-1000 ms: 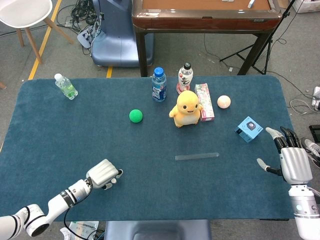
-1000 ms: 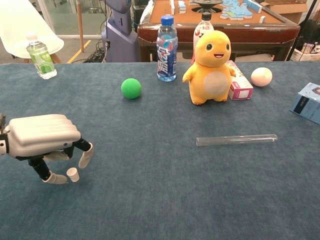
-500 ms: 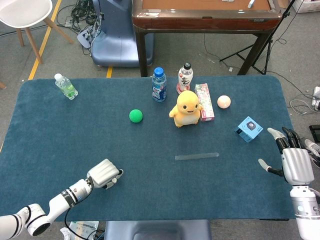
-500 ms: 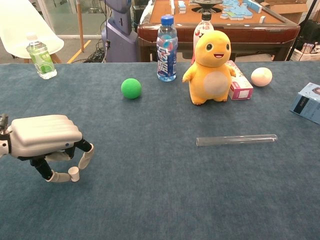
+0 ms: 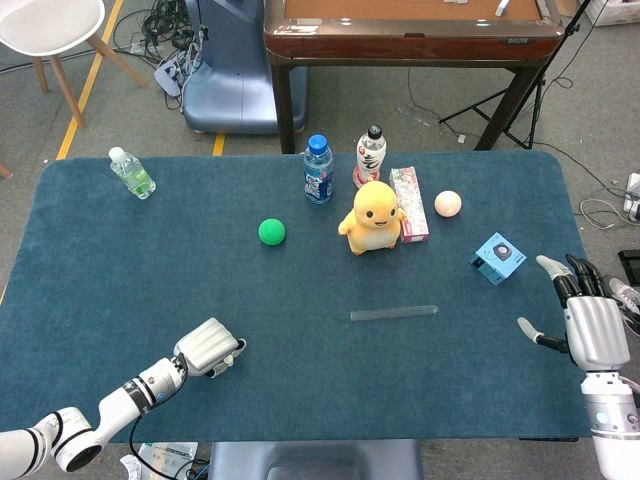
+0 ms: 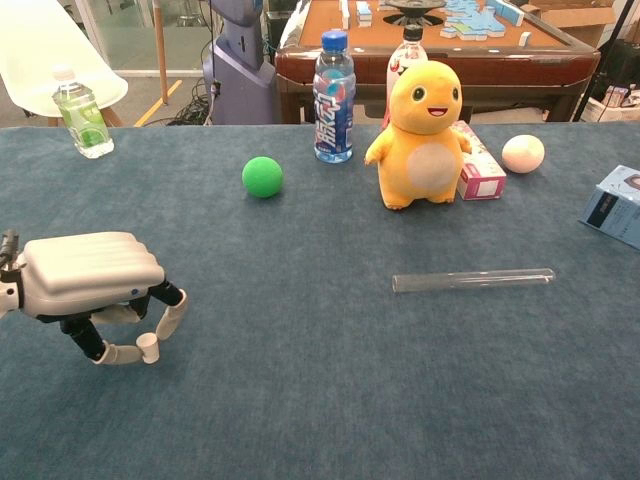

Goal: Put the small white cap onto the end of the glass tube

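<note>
- Pinching at table level: left hand (image 6: 88, 283), palm down at the near left of the blue table (image 5: 120, 270), thumb and a fingertip closed against the small white cap (image 6: 148, 347). The cap stands upright, apparently on the cloth, so the grip looks made but not lifted.
- Glass tube (image 6: 472, 280): lying flat right of centre, well apart from the cap, untouched; its rounded end points right, so the end nearer the left hand is likely the one to cap.
- Right hand (image 5: 590, 320): past the table's right edge, fingers spread, holding nothing; seemingly parked until needed to steady the tube.
- Bystanders along the far side, clear of the work: yellow plush toy (image 6: 423, 138), green ball (image 6: 262, 176), blue-label bottle (image 6: 333, 97).
- Judgement: early stage, with carry and fitting outstanding.
</note>
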